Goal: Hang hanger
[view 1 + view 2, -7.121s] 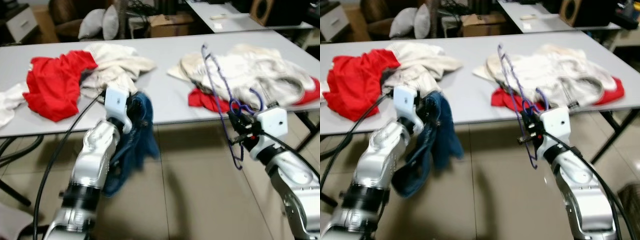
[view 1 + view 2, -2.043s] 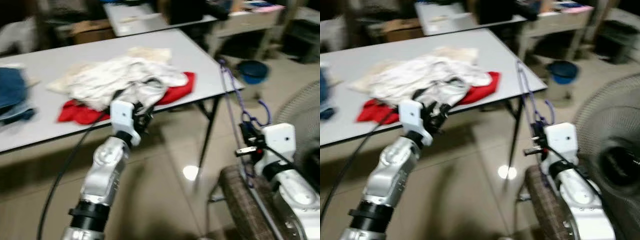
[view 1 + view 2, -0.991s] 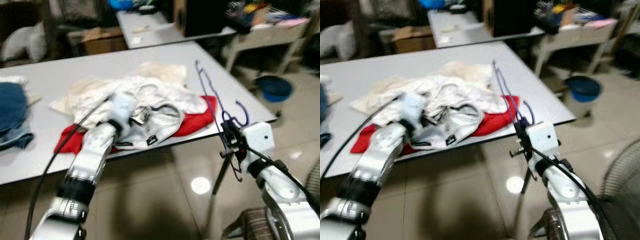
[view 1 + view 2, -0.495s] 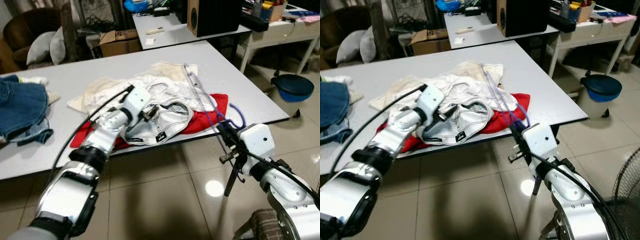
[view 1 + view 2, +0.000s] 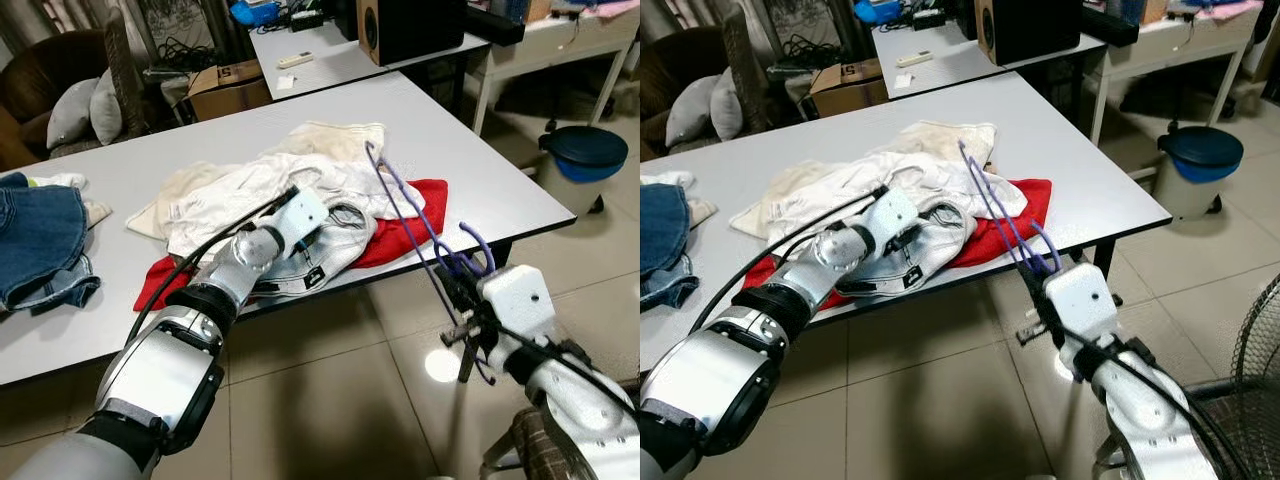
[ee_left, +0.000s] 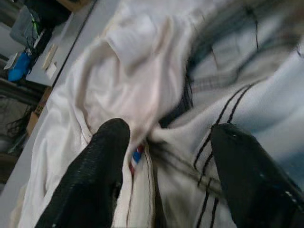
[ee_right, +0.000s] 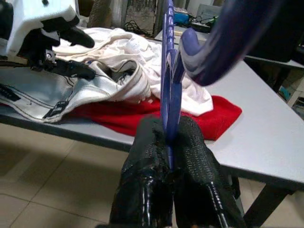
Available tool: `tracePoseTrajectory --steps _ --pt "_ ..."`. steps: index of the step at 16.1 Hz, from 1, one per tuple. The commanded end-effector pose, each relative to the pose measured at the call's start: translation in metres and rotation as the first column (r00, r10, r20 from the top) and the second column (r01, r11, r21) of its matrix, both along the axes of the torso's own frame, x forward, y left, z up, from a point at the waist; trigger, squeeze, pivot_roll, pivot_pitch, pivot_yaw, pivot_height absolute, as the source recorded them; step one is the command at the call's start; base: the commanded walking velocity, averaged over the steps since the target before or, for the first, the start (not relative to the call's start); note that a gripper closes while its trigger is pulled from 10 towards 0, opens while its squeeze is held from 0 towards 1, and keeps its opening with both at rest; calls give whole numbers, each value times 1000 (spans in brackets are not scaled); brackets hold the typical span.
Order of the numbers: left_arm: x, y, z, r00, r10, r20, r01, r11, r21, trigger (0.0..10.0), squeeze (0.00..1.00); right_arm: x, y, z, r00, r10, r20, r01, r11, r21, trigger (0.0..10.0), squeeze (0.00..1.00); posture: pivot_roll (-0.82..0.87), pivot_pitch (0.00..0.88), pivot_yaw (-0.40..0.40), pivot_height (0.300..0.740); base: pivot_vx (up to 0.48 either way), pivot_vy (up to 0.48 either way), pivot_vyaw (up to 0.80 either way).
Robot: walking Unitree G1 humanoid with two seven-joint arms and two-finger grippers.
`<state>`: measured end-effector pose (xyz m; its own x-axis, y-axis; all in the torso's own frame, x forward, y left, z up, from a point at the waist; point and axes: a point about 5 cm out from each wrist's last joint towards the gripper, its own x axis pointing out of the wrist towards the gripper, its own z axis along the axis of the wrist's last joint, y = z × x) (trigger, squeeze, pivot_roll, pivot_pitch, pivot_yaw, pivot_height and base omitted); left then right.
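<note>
Half the job at most: my right gripper (image 7: 167,142) pinches the purple hanger (image 5: 420,225), my left gripper (image 6: 166,142) gapes wide over the white garment (image 5: 320,250), nothing hung yet

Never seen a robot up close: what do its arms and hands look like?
Both arms are shiny silver metal tubes with black joint rings and a loose black cable alongside. Each ends in a boxy white wrist block. The left hand and right hand each have two long, textured black fingers.
</note>
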<state>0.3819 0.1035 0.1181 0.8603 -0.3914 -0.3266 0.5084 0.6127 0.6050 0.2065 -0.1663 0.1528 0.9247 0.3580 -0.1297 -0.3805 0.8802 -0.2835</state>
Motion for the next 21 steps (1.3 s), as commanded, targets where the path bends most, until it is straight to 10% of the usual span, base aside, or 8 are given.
tracePoseTrajectory --steps 1,5,7,11,16,19,20,21 --pt "5 11 6 999 36 23 -37 998 45 0 0 -3 4 5 1000 14 15 -14 1000 -2 10000 0 -217 16 235 740 0 0 0" --pt "8 22 12 999 23 -29 -22 999 24 1373 0 -8 6 6 1000 29 4 -29 1000 -6 10000 0 -229 25 244 740 0 0 0" --pt "9 30 18 997 12 -70 -15 999 -53 6980 0 -10 6 6 999 43 -6 -43 999 -11 10000 0 -232 30 227 740 0 0 0" --pt "13 47 23 996 89 -27 -89 996 6 0 0 -11 8 6 995 92 -33 -93 995 -24 10000 0 -230 40 179 740 0 0 0" --pt "8 47 13 996 50 -80 -48 998 32 0 0 -10 8 8 989 136 -58 -138 990 -38 10000 0 -234 48 141 740 0 0 0" --pt "8 44 12 993 59 -99 -63 998 -32 4706 0 -9 9 8 988 139 -59 -142 989 -38 10000 0 -233 48 148 740 0 0 0" --pt "8 43 13 993 65 -101 -72 995 -63 10000 0 -9 9 7 988 139 -61 -141 989 -38 10000 0 -233 46 152 740 0 0 0" --pt "8 42 15 992 61 -114 -74 991 -110 10000 0 -10 10 7 989 138 -61 -140 989 -38 10000 0 -233 46 156 740 0 0 0"
